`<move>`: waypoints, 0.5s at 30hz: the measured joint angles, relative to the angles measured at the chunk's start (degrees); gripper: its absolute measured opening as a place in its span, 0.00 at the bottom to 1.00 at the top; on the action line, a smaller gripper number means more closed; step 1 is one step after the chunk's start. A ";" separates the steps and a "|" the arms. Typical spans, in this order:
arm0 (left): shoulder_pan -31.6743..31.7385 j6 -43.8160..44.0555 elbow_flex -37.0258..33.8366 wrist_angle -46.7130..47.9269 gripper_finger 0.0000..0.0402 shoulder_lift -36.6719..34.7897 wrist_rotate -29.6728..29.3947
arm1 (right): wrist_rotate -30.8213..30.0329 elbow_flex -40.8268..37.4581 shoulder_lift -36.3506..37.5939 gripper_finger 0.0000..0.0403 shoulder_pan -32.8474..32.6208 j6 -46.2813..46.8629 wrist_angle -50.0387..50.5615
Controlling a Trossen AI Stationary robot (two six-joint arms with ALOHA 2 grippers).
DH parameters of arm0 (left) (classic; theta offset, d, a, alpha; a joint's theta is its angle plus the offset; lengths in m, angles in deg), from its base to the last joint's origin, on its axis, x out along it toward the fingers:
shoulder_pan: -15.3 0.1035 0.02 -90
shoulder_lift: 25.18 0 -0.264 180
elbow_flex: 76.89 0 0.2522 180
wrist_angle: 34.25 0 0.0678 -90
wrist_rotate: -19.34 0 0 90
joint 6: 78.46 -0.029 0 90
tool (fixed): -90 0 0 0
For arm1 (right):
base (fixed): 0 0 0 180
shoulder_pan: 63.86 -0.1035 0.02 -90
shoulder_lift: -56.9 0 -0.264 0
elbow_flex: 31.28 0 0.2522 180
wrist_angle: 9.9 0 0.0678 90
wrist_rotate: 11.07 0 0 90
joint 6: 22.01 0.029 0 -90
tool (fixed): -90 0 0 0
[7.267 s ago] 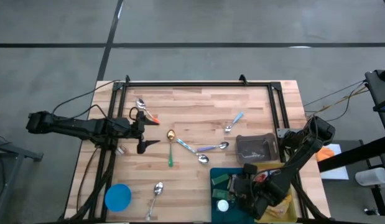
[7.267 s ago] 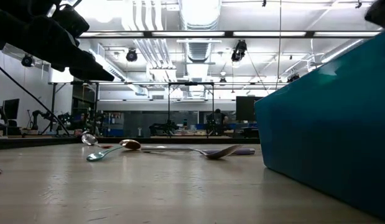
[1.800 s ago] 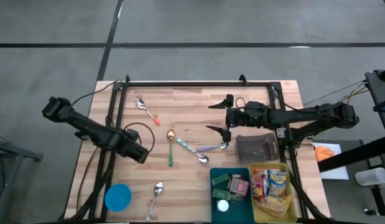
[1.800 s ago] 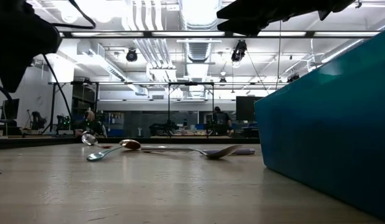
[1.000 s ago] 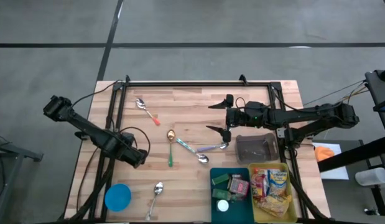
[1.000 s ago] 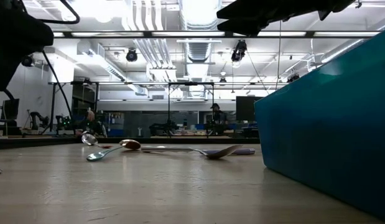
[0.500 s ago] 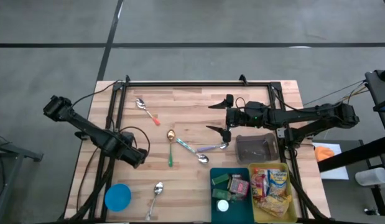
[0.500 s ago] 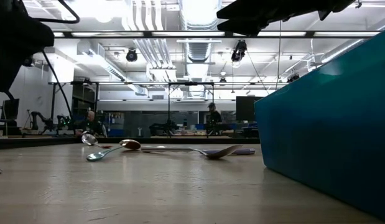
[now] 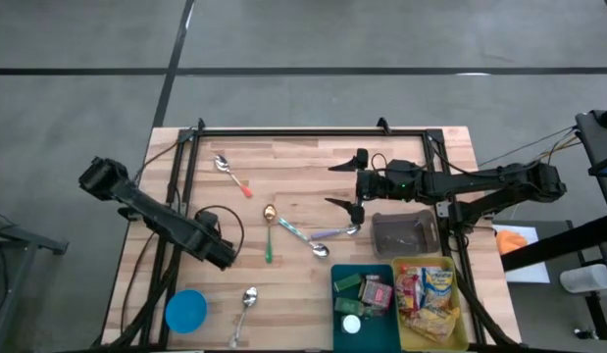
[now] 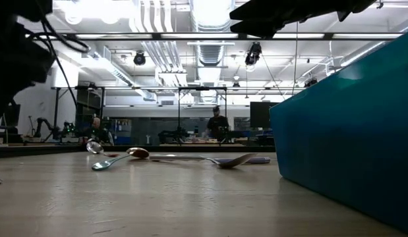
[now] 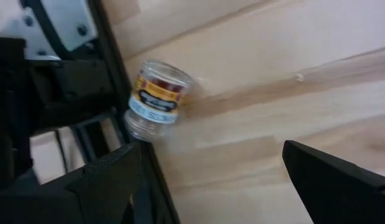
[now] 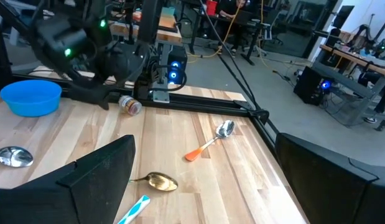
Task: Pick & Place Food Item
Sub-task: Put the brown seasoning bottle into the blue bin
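Left fingers (image 11: 211, 163) released, spread wide, nothing between them. They hang over the left side of the worktop (image 9: 303, 162), by the black frame rail (image 11: 114, 81); in the high view the left gripper (image 9: 223, 259) sits just above the blue bowl (image 9: 186, 311).

Task item: small glass jar (image 11: 155, 99) with a yellow and red label. It's lying on its side on the wood, not upright. Long axis runs oblique to the board grain. One end is butted up against the rail, the other points out onto the open worktop. Can't tell which end is the lid. The jar is ahead of my left fingers, apart from both, not touched. My own arm hides it in the high view; the right wrist view shows it (image 12: 130, 106) at the foot of the rail, near the blue bowl (image 12: 30, 98).

Right fingers (image 9: 334, 184) also released and wide, holding nothing. They hover over the middle-back of the worktop, well apart from the jar, and the arm reaches in from the right edge.

Spoons are scattered mid-worktop: an orange-handled spoon (image 9: 231, 174) and a green-handled spoon (image 9: 269, 233). Grey tray (image 9: 405, 233), teal bin (image 9: 340, 275) and yellow bin (image 9: 468, 319) of packets sit at the right front.
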 joint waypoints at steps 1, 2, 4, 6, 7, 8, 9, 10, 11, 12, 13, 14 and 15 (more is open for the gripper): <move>0.00 -0.02 0.00 0.35 0.98 1.01 -0.01 | 0.00 0.00 0.00 0.96 -0.02 0.00 0.00; 0.00 -0.05 0.00 0.71 0.98 1.87 -0.07 | 0.00 0.00 0.00 0.96 -0.01 0.00 0.00; 0.00 -0.15 -0.32 1.34 0.98 3.39 -0.22 | 0.00 0.00 0.00 0.96 -0.02 0.00 0.00; 0.00 -0.15 -1.02 1.69 0.98 4.43 -0.34 | 0.00 0.00 0.02 0.96 -0.02 0.00 -0.02; 0.00 -0.15 -1.50 1.57 0.98 4.69 -0.44 | 0.00 0.00 0.02 0.96 -0.02 0.00 0.00; 0.02 -0.04 -2.04 1.28 0.98 4.87 -0.53 | 0.00 0.00 0.02 0.96 -0.02 0.00 0.00; 0.02 0.01 -2.66 0.67 0.98 4.94 -0.64 | 0.00 0.00 0.02 0.96 -0.02 0.00 -0.01; 0.07 0.00 -3.32 -0.20 0.98 4.95 -0.66 | 0.00 0.00 0.02 0.96 -0.02 0.00 0.00; 0.11 -0.01 -3.94 -1.06 0.98 4.91 -0.64 | 0.00 0.00 0.03 0.96 -0.02 0.00 0.00; 0.11 -0.11 -4.62 -2.09 0.98 4.86 -0.66 | 0.00 0.00 0.02 0.96 -0.02 0.00 0.00; 0.11 -0.24 -5.22 -3.03 0.98 4.84 -0.66 | 0.00 0.00 0.04 0.96 -0.02 0.00 0.00; 0.11 -0.64 -5.88 -4.00 0.98 4.82 -0.66 | 0.00 0.00 0.03 0.96 -0.02 0.00 0.00; 0.13 -1.24 -6.55 -4.87 0.98 4.80 -0.65 | 0.00 0.00 0.04 0.96 -0.02 0.00 0.00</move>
